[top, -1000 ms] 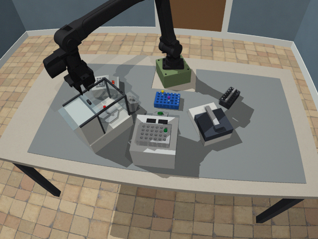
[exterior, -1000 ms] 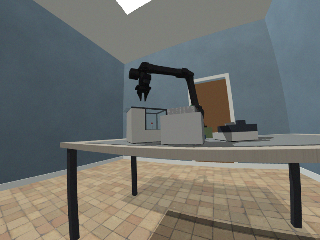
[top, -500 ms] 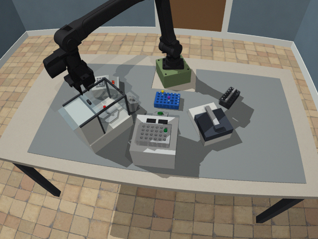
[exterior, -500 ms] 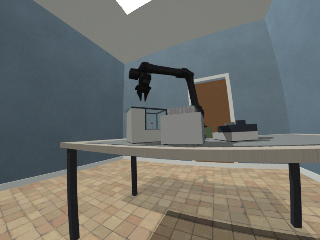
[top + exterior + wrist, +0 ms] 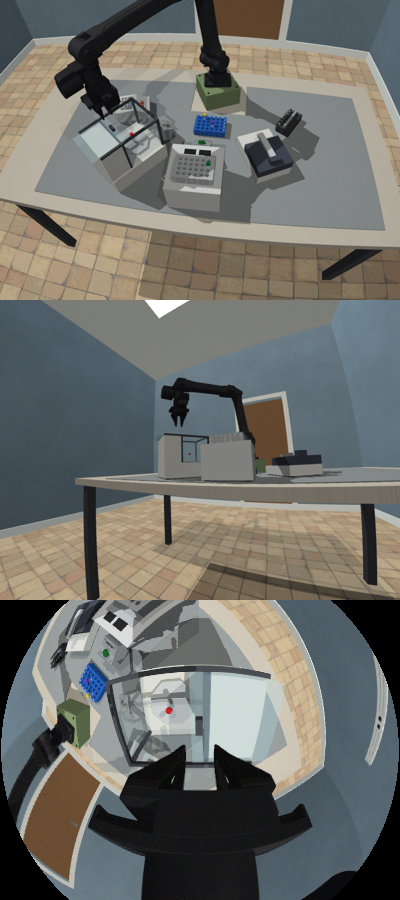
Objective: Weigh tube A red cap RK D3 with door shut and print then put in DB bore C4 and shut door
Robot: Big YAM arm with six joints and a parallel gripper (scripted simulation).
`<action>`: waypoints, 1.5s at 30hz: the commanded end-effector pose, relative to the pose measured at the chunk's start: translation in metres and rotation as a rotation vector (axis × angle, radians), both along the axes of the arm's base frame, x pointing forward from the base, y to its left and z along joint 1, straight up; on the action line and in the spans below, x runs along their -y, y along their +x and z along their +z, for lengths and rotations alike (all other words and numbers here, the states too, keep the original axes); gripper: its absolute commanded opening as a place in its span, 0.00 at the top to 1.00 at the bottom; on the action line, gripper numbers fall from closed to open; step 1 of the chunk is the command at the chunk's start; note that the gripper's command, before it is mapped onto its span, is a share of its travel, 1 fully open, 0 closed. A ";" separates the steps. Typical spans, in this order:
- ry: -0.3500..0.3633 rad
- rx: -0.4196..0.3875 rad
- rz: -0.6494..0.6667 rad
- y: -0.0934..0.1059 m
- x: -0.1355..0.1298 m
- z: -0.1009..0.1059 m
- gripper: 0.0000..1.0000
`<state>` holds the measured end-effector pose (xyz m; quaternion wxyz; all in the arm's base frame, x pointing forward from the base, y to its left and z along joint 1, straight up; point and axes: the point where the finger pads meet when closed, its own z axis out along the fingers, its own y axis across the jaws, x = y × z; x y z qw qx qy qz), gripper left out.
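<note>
Tube A (image 5: 131,133) (image 5: 189,454) (image 5: 168,710), red-capped, stands upright inside the glass box of the balance (image 5: 109,171) (image 5: 169,458), on its pan as far as I can tell. The balance's door (image 5: 84,149) (image 5: 275,700) is slid back and overhangs the rear; the top is open above the tube. My gripper (image 5: 107,116) (image 5: 178,425) (image 5: 199,749) hangs above the balance, clear of it and beside its side edge, fingers open with nothing between them. The dry block DB (image 5: 133,96) is beyond the balance, partly hidden by gripper and glass. I cannot make out the PRINT key or lamp.
The blue rack RK (image 5: 210,132) (image 5: 93,684) holds yellow- and magenta-capped tubes. The mixer MX (image 5: 193,197) (image 5: 227,461), with a green-capped tube, stands beside the balance. The spectrophotometer SP (image 5: 274,176) (image 5: 306,469) and magnet block MG (image 5: 283,130) stand farther off. The balance's dark upper frame is below my fingers.
</note>
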<state>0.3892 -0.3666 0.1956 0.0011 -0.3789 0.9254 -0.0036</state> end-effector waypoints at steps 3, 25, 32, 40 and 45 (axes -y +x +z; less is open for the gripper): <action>0.004 -0.005 -0.003 0.000 0.008 -0.019 0.70; -0.009 0.010 -0.003 0.004 0.012 -0.041 0.70; 0.005 -0.005 -0.003 -0.001 0.008 -0.061 0.70; -0.012 0.012 -0.003 0.005 0.014 -0.057 0.70; -0.022 0.023 0.000 0.008 0.009 -0.044 0.70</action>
